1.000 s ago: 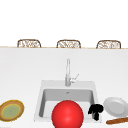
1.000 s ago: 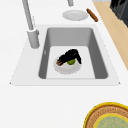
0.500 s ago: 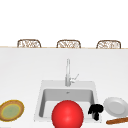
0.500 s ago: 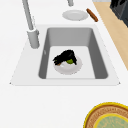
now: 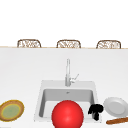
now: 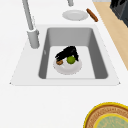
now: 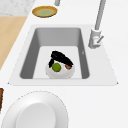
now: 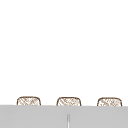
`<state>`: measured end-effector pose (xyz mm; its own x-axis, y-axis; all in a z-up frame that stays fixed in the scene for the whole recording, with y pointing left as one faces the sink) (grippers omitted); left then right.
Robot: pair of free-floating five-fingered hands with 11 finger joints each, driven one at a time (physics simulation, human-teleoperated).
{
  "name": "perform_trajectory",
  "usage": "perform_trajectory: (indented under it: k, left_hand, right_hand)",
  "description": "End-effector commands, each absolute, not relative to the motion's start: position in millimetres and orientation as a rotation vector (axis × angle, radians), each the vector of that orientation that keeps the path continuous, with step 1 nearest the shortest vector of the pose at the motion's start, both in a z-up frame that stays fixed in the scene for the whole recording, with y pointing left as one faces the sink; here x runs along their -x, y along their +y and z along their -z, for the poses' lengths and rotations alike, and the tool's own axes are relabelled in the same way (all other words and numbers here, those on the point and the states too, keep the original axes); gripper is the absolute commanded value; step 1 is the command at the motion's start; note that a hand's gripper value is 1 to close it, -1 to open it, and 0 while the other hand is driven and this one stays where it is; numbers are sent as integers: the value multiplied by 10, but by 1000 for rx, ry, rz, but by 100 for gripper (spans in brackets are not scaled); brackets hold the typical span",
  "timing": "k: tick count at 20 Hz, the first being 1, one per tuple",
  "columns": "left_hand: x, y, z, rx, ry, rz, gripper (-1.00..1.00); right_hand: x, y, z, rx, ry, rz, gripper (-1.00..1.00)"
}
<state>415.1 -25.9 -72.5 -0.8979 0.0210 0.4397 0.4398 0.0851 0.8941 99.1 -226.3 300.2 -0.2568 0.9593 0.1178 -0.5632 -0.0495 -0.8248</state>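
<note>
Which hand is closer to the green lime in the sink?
Left. The left hand is right over the lime in the bowl; the right hand is off at the sink edge, beside the plate.

- We see our right robot hand (image 5: 95, 111) low at the right of the front view, fingers pointing downward.
- In the side views a robot hand (image 6: 67, 53) reaches down, fingers curled; which one, we cannot tell.

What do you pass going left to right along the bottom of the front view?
Yellow-rimmed plate → red ball → black hand at the sink's right edge → white plate.
</note>
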Motion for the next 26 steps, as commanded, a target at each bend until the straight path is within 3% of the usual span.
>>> perform_trajectory:
  k: [1,8,17,26]
  left_hand:
    - [-3889,-343,726,458,-2021,1924,-100]
    - [-3798,-222,750,534,-1991,1827,-100]
    - [-3148,-219,494,464,-2036,1887,-100]
    - [-3455,-74,519,676,-1923,1705,-100]
  right_hand:
    - [-991,-2263,-3002,577,-954,-1608,0]
    - [-991,-2263,-3002,577,-954,-1608,0]
    - [-991,-2263,-3002,577,-954,-1608,0]
    - [-991,-2263,-3002,577,-954,-1608,0]
